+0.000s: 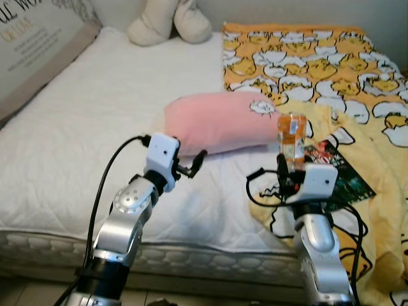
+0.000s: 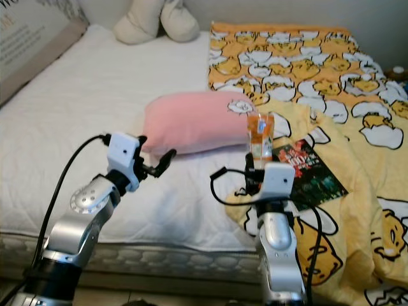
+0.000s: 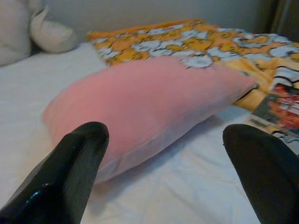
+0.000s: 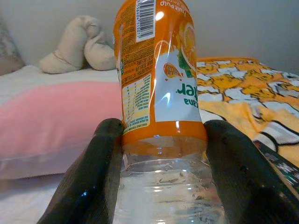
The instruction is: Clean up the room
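From the head camera, the right gripper is raised over the near edge of the bed, its two black fingers clamped on an orange-labelled plastic bottle that stands up from between them with its long axis close to vertical, held in the air in front of the right end of the pink pillow. The pillow lies across the white mattress with its long side running left to right, and a yellow blanket printed with egg cartoons covers the right part of the bed and spills over its near edge. A dark glossy booklet lies flat on the blanket just right of the bottle, and a cream plush toy sits at the far edge near the wall. The left gripper is held over the bare mattress just before the pillow's left half, pointing toward it. In the left wrist view the left gripper's fingers are spread wide apart with nothing between them, and the pillow lies right ahead, not touched. In the right wrist view the bottle stands between the two fingers, which press on its clear ribbed part just below the orange label; the label's print and barcode read upside down, so the bottle is held inverted, and its cap end cannot be seen.
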You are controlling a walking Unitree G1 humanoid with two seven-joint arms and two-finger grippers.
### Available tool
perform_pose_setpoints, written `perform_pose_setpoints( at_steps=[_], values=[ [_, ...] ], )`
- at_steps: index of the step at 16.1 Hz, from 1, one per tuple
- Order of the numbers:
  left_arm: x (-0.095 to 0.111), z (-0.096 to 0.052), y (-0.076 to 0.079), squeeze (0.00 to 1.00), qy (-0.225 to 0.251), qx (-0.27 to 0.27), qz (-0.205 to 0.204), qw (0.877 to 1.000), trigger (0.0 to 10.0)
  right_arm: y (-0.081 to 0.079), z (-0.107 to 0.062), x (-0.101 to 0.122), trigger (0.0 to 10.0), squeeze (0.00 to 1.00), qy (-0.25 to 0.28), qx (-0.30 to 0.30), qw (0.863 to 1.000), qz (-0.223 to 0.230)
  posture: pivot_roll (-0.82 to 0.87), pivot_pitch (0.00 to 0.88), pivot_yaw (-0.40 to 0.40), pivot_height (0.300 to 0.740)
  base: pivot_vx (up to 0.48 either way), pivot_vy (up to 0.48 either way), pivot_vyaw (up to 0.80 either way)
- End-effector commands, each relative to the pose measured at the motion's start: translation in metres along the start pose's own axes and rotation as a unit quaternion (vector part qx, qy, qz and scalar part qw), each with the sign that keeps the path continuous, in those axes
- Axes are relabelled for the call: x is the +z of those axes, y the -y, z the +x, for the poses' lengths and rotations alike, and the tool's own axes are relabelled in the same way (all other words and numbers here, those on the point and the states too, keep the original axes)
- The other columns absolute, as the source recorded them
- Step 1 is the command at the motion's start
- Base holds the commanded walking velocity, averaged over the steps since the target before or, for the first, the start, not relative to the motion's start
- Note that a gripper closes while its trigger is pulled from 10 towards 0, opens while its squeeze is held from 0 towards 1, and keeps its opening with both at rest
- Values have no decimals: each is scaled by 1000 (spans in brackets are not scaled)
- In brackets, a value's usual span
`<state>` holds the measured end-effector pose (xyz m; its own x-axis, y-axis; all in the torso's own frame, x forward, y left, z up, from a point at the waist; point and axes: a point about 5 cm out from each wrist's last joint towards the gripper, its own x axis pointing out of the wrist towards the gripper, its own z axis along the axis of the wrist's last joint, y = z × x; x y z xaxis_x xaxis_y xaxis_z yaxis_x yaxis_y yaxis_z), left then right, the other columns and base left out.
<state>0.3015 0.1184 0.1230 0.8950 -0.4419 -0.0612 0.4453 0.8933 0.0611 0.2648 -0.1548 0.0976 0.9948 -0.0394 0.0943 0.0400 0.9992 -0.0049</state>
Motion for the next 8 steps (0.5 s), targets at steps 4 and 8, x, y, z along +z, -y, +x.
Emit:
perform_pose_setpoints(
  at_steps=[4, 8],
  values=[
    [-7, 0, -6, 0, -10, 37, -8, 999, 10000, -3, 8, -6, 0, 0, -27, 17, 999, 18, -28, 0, 10, 736, 0, 0, 0],
    [4, 3, -4, 0, 19, 49, 0, 999, 10000, 0, 10, -3, 0, 0, -22, 13, 999, 19, -29, 0, 2, 736, 0, 0, 0]
  ],
)
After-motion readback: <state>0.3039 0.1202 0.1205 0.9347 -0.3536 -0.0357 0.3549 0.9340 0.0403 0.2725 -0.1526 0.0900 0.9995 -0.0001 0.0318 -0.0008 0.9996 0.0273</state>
